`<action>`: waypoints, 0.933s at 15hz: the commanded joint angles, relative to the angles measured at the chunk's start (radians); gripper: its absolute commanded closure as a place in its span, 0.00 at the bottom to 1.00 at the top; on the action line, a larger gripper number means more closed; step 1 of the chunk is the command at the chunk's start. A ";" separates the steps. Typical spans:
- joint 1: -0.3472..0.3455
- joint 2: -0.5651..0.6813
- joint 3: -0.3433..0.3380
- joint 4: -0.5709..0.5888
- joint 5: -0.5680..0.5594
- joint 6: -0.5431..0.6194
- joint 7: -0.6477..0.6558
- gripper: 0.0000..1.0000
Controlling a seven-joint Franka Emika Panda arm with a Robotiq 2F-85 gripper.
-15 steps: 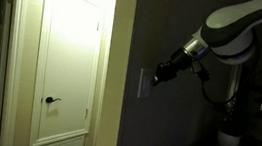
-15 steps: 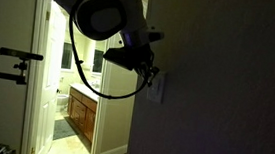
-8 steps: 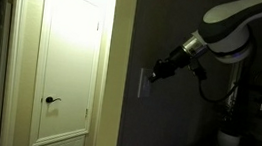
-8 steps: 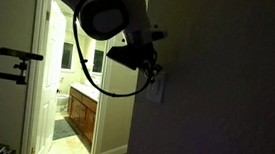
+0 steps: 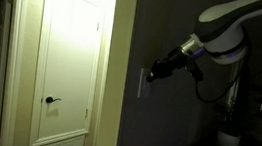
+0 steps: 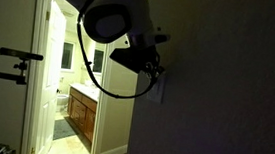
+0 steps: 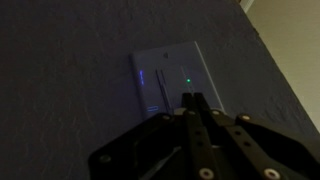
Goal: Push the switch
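The switch is a small pale upright wall plate on the dark wall. It shows in both exterior views (image 5: 143, 83) (image 6: 157, 87) and in the wrist view (image 7: 172, 74), where a small green light glows on it. My gripper (image 5: 155, 70) (image 6: 150, 70) is shut with its fingers pressed together, and the fingertips (image 7: 190, 98) are at the plate's upper part, touching or almost touching it. The room is dim.
A pale door (image 5: 69, 60) with a black handle (image 5: 52, 101) stands beside the wall corner. An open doorway (image 6: 81, 92) shows a lit bathroom with a wooden cabinet (image 6: 82, 115). A black stand (image 6: 8, 61) is to the side.
My gripper has moved closer to the wall, and its fingertips have come up to the switch plate.
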 commanded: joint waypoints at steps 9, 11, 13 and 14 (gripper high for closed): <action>0.000 -0.010 -0.004 -0.026 0.070 0.023 -0.142 0.93; -0.004 -0.043 -0.009 -0.066 0.067 -0.009 -0.167 0.94; -0.009 -0.075 -0.013 -0.117 0.054 -0.036 -0.191 0.93; -0.012 -0.088 -0.016 -0.141 0.046 -0.043 -0.196 0.94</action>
